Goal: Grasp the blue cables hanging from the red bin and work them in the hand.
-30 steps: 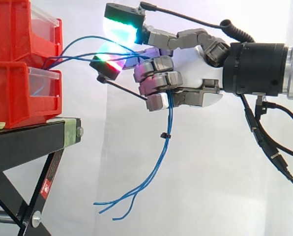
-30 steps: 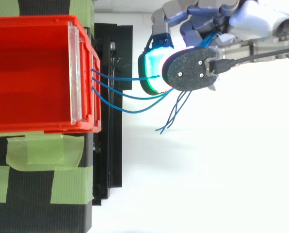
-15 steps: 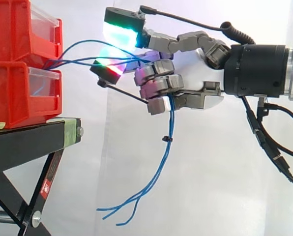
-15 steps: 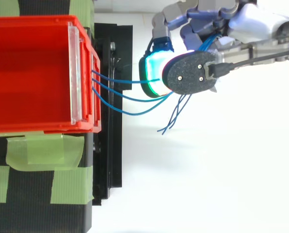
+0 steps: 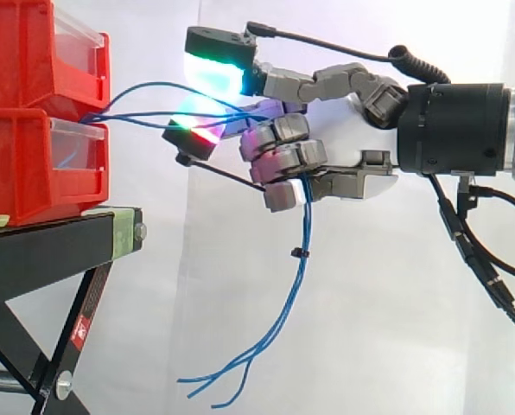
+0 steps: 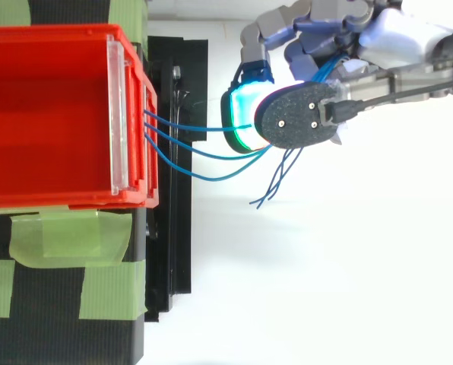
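Several thin blue cables [image 5: 158, 117] run from the front of the red bins [image 5: 33, 112] rightward into my hand [image 5: 327, 169]. My fingers are curled round the bundle, and the cables' loose ends [image 5: 279, 324] hang down below the fist, tied with a small black band. One fingertip pad [image 5: 216, 67] glows cyan and green above the strands; another pad [image 5: 191, 130] glows red and green just under them. From above, the cables [image 6: 196, 152] leave the red bin [image 6: 59, 114] at its front lip and pass under the hand [image 6: 333, 46].
The red bins sit on a black stand [image 5: 59, 251] with green tape [image 6: 67, 236] on its top. A white curtain hangs behind. The space below and right of the stand is open air under the arm.
The hand has shifted slightly right and down, away from the bins, with the cables still in it. The hanging ends have swung a little to the right.
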